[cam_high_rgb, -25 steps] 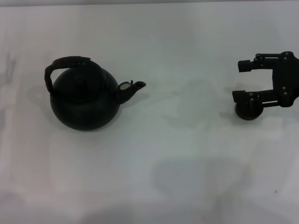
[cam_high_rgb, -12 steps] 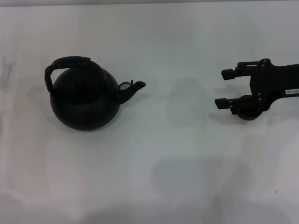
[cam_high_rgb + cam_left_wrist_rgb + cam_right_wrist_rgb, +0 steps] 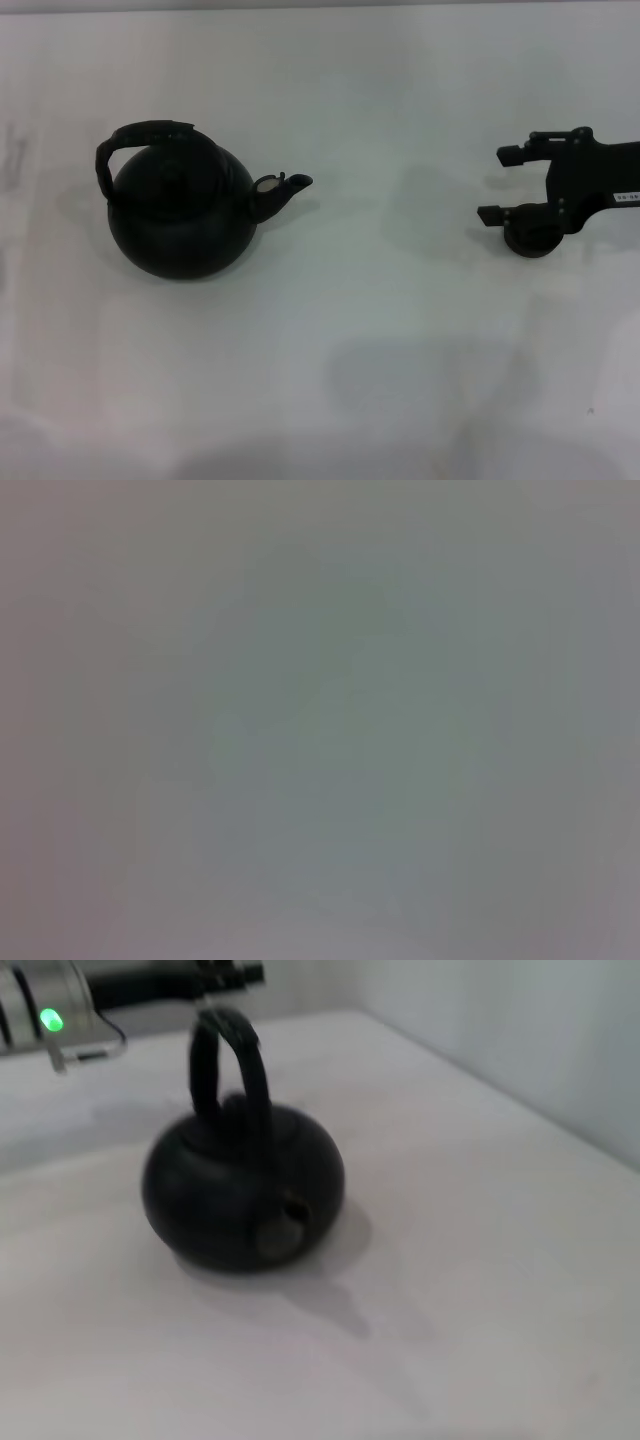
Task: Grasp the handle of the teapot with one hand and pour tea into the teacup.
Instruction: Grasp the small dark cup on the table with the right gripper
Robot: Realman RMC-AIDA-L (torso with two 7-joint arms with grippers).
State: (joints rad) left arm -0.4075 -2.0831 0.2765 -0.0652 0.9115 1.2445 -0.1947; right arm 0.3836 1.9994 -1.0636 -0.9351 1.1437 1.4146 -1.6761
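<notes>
The matte-black teapot (image 3: 180,220) stands on the white table at the left, its spout (image 3: 285,186) pointing right and its arched handle (image 3: 140,135) upright over the lid. At the right edge my right gripper (image 3: 500,184) is open and empty, its fingers pointing left toward the teapot, far from it. The small dark teacup (image 3: 528,245) sits under its nearer finger, partly covered. The right wrist view shows the teapot (image 3: 245,1185) with its handle (image 3: 225,1060) and spout (image 3: 275,1235) facing the camera. My left gripper is out of the head view; its wrist view shows only blank grey.
The white table (image 3: 380,330) stretches bare between the teapot and the teacup. In the right wrist view my left arm with a green light (image 3: 48,1020) is held above the table, behind the teapot.
The right gripper reached left over the table half a second ago and has drawn back right a little. Teapot and teacup have not moved.
</notes>
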